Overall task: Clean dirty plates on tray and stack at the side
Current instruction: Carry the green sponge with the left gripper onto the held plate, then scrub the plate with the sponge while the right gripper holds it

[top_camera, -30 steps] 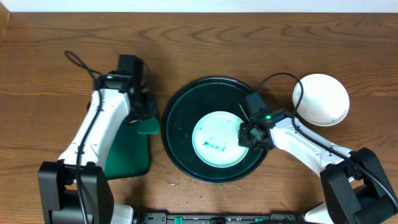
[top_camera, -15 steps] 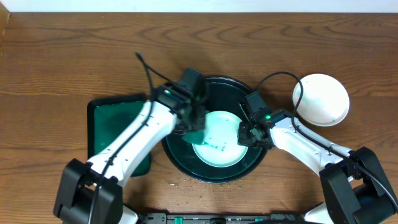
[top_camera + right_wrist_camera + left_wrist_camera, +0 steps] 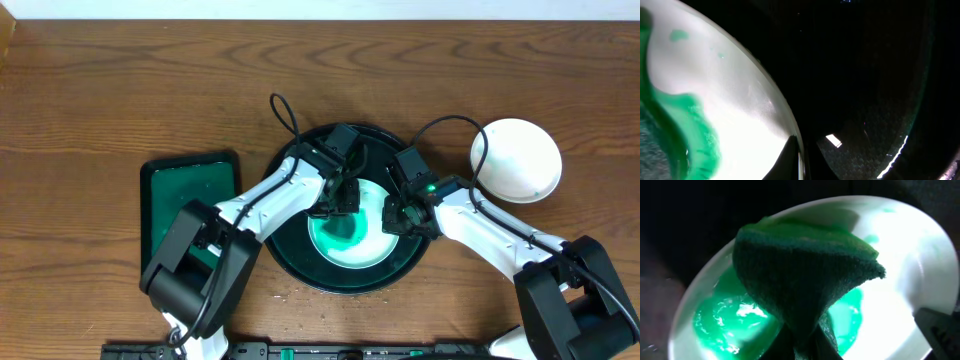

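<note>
Counting two plates: one mint plate (image 3: 372, 240) and one white plate (image 3: 516, 160); can't tell if the white one is hiding more underneath. Two trays are showing: one round tray (image 3: 288, 240), one rectangular tray (image 3: 185, 190). One sponge (image 3: 800, 280). Two arms are showing: left arm (image 3: 270, 195), right arm (image 3: 490, 235).

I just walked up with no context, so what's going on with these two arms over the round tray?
A wash is under way. The left gripper holds a dark green sponge down on the pale plate in the round tray, with green liquid smeared across it. The right gripper pinches that plate's right rim, apparently to steady it. A white plate lies beside the tray on the right, and a rectangular green tray sits on the left.
</note>
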Action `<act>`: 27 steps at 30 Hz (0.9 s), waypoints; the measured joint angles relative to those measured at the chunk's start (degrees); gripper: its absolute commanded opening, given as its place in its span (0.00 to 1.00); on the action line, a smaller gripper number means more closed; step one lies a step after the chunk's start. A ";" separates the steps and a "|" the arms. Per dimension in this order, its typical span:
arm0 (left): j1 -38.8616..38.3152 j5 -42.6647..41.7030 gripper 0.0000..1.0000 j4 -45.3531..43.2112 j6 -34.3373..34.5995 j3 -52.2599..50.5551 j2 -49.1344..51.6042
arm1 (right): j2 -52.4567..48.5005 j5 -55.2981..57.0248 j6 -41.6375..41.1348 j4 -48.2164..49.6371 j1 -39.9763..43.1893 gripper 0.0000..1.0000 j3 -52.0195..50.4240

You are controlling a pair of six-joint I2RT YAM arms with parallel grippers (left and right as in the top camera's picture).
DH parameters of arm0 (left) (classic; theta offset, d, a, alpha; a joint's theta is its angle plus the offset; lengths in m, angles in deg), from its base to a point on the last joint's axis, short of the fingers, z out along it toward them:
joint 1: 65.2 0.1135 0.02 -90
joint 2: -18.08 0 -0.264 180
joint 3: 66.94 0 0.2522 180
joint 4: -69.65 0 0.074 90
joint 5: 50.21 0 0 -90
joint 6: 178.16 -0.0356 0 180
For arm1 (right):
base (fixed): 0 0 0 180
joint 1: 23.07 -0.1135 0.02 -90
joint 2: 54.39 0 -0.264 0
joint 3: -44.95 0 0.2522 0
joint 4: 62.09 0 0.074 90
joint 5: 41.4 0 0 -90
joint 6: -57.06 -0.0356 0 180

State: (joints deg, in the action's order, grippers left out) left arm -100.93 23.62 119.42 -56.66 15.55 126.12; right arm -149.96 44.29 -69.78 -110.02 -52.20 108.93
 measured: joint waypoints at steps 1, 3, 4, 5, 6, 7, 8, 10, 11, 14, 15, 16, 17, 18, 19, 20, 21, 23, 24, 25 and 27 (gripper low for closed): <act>0.00 -0.61 0.07 -0.13 0.04 0.13 0.39 | 0.00 0.00 0.00 -0.02 0.00 0.01 0.02; -0.11 -1.73 0.07 -0.31 0.04 0.61 1.29 | -0.02 0.00 0.00 -0.04 0.00 0.01 0.02; -0.22 -2.16 0.07 -0.42 0.02 0.83 1.68 | -0.02 0.00 0.00 -0.04 0.02 0.01 0.02; -0.35 -2.51 0.07 -0.50 0.02 0.98 1.95 | -0.02 0.00 0.00 -0.04 0.02 0.01 0.02; -0.50 -2.84 0.07 -0.61 0.02 1.18 2.19 | -0.02 0.00 0.00 -0.07 0.00 0.01 0.02; -0.70 -3.34 0.07 -1.01 0.02 1.20 2.34 | -0.02 0.00 0.00 -0.04 0.00 0.01 0.04; -1.01 -3.89 0.07 -1.57 0.04 1.22 2.47 | -0.02 0.00 0.00 -0.04 0.00 0.01 0.04; -2.19 -6.05 0.07 -3.48 0.02 1.22 2.86 | -0.04 0.00 0.00 -0.07 0.02 0.01 0.07; -3.13 -7.61 0.07 -4.90 0.04 1.22 3.17 | -0.04 0.00 0.00 -0.09 0.02 0.01 0.07; -4.72 -10.47 0.07 -6.84 0.26 1.20 3.72 | -0.04 -0.59 -0.37 -0.42 0.48 0.01 0.04; -4.66 -10.95 0.07 -6.97 0.33 1.20 3.82 | -0.04 -0.81 -0.48 -0.44 0.55 0.01 0.07; -4.59 -11.30 0.07 -7.06 0.46 1.18 3.89 | -0.04 -0.83 -0.63 -0.44 0.52 0.01 0.07; -4.52 -11.58 0.07 -7.13 0.57 1.18 3.93 | -0.04 -0.85 -0.72 -0.46 0.52 0.01 0.07; -4.48 -11.65 0.07 -7.13 0.74 1.16 3.96 | -0.04 -0.85 -0.85 -0.46 0.52 0.01 0.07; -4.46 -11.67 0.07 -7.13 0.90 1.16 3.96 | -0.04 -0.83 -0.92 -0.46 0.52 0.01 0.07; -4.39 -11.50 0.07 -7.06 1.18 1.16 3.96 | -0.04 -0.85 -0.90 -0.48 0.52 0.01 0.07; -4.33 -11.37 0.07 -6.99 1.31 1.16 3.96 | -0.04 -0.83 -0.87 -0.48 0.52 0.01 0.07; -4.11 -10.43 0.07 -6.25 1.75 1.33 3.96 | -0.04 -0.74 -0.85 -0.48 0.48 0.01 0.07; -3.89 -9.94 0.07 -5.60 1.97 1.55 3.96 | -0.04 -0.74 -0.85 -0.48 0.48 0.01 0.07; -3.72 -8.94 0.07 -4.37 2.34 1.92 3.96 | -0.04 -0.74 -0.85 -0.48 0.48 0.01 0.09; -2.99 -6.82 0.07 -1.84 3.15 2.75 3.91 | -0.04 -0.74 -0.85 -0.46 0.48 0.01 0.07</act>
State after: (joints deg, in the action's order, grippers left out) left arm -103.92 16.80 117.59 -53.51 18.30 130.04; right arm -150.00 43.54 -70.64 -110.48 -51.72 109.00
